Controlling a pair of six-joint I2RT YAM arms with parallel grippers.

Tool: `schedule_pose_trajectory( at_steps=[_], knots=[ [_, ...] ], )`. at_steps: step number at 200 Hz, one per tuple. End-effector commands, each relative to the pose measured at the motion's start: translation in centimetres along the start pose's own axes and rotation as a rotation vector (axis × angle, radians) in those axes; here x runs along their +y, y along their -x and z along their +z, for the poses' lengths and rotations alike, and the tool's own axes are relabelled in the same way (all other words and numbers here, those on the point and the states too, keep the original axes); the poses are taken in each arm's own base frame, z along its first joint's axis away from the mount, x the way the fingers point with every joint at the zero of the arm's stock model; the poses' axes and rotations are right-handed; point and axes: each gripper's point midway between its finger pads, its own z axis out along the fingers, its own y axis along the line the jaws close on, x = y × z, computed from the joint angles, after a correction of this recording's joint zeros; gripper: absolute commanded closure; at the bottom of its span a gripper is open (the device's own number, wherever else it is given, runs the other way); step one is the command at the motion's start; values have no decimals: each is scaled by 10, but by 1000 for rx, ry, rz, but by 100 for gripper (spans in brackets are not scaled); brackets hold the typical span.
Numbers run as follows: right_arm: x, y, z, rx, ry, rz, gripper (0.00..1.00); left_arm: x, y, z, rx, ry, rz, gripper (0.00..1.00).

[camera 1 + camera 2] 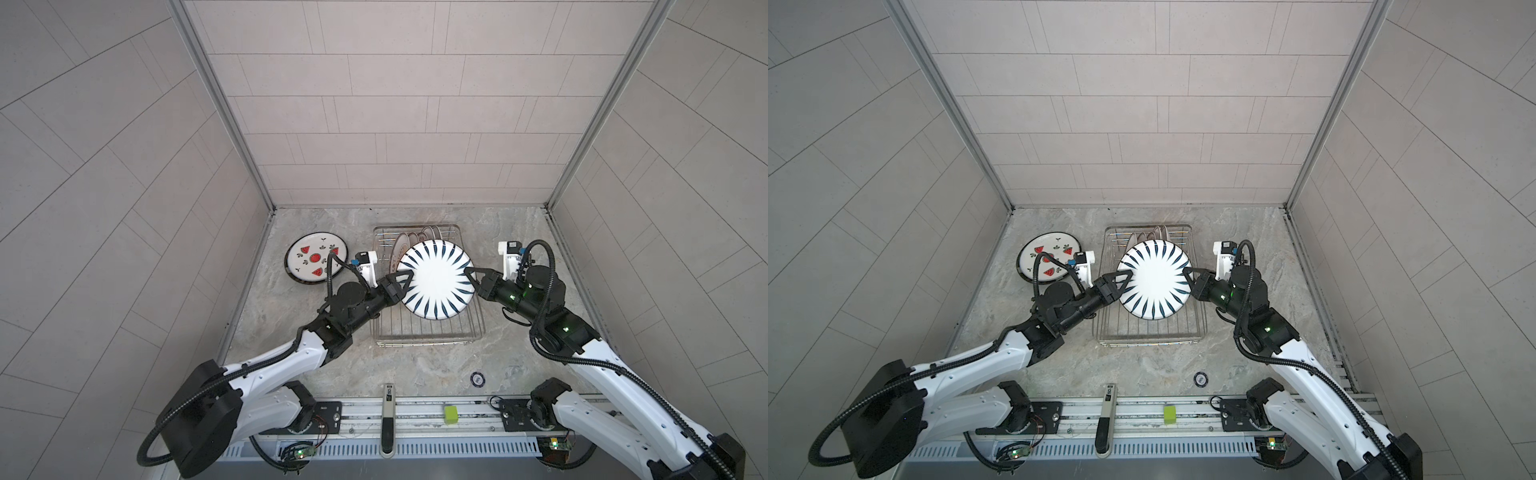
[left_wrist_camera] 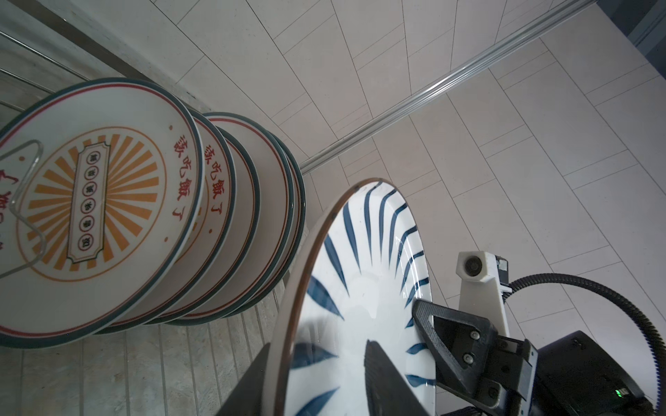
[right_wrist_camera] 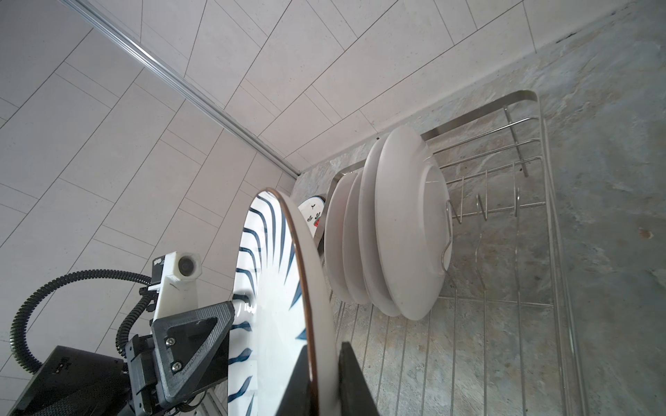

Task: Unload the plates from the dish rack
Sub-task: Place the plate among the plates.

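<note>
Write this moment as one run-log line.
held: round white plate with dark radial stripes | right fingers: shut on rim | left fingers: astride opposite rim, grip unclear | below: silver wire dish rack

Left arm [image 1: 291, 351], right arm [image 1: 602, 384]: white shell links, black joint housings, green indicator lights.
Corrugated cable [image 1: 554, 270]: black, behind left claw [image 1: 405, 279] and right claw [image 1: 470, 277].
Finger [image 3: 180, 354]: black, triangular, open-framed, two silver screws.
Camera mount [image 3: 176, 281]: white, behind claw.

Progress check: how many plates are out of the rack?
2: watermelon plate flat on the counter; striped plate over the dish rack, in the right gripper. None seem hidden.
</note>
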Motion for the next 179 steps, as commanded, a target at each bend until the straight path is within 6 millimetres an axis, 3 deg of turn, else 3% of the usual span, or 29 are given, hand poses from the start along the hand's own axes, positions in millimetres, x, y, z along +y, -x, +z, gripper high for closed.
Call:
schedule_pose_trajectory(
  at_steps=[1,21,58,106,144,179],
  knots=[
    [42,48,-11,-174,122,-18,96,-19,0,-7,4,-71,-7,62],
    [42,48,-6,-164,123,-19,96,-21,-3,-7,20,-87,-15,72],
    [42,45,12,-123,139,-3,97,-26,-9,-8,59,-118,-29,74],
    [33,42,21,-111,104,-3,96,-26,-8,-12,53,-114,-25,85],
    [35,20,35,6,77,-61,94,-28,0,-11,28,-124,-34,92],
    [32,14,37,24,22,-109,87,-29,5,-10,11,-126,-43,97]
  ],
)
